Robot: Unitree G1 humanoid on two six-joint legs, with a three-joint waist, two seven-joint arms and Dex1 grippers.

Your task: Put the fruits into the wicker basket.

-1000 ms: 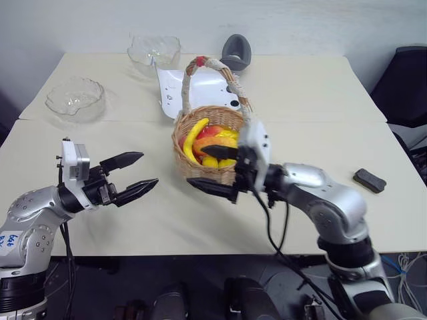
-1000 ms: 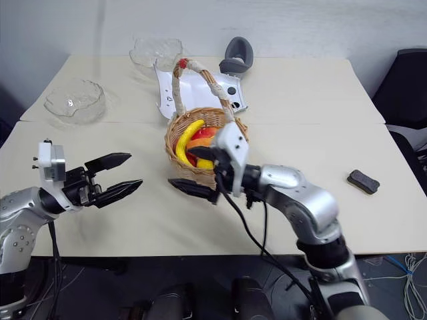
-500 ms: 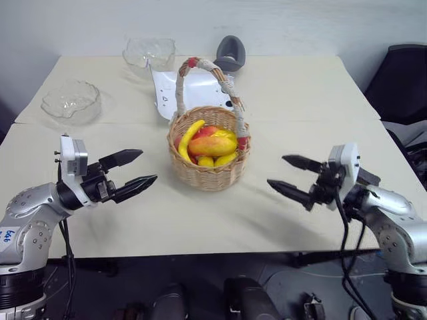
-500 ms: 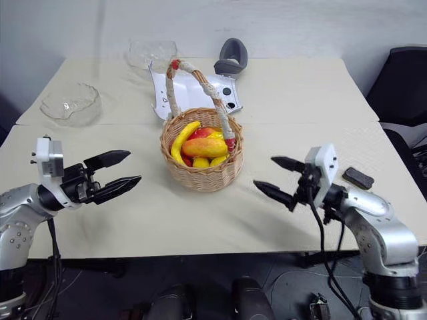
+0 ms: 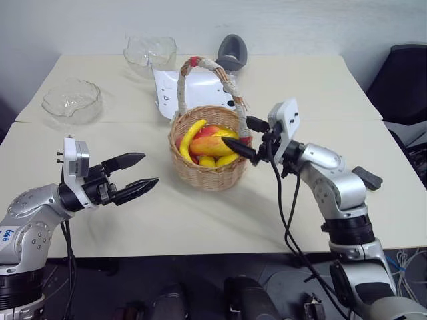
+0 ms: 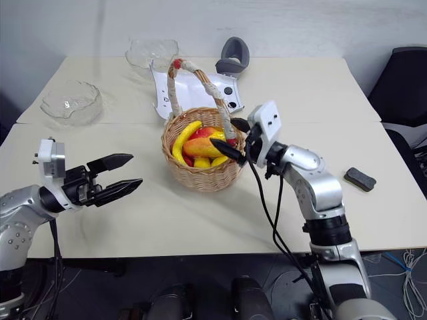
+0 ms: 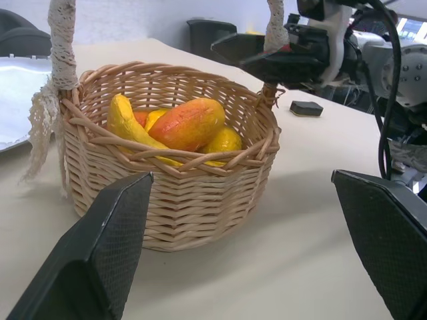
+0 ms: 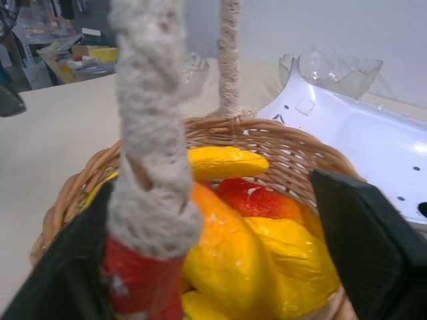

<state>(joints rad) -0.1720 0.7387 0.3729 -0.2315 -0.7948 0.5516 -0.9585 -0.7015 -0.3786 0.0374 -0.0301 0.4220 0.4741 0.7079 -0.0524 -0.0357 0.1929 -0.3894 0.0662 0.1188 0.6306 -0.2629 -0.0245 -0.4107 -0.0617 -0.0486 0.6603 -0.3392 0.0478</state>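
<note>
A: Wicker basket (image 5: 209, 155) mid-table, fruits (image 5: 210, 143) inside: banana (image 5: 192, 138), mango (image 5: 215, 145), small pieces.

B: Nearest arm?

A: Right. Right gripper (image 5: 247, 137) sits at the near handle foot, fingers spread either side of the handle (image 8: 150, 167), not pinching it. Handle arches away from it.

B: Left?

A: Left gripper (image 5: 135, 174) wide open, empty, well apart, basket ahead of it.

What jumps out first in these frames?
The wicker basket in the middle of the table, piled with fruits: a banana and a mango on top. The right gripper is at the basket's right rim, its fingers either side of the handle where it meets the rim. The left gripper hangs open to the basket's left, apart from it.
</note>
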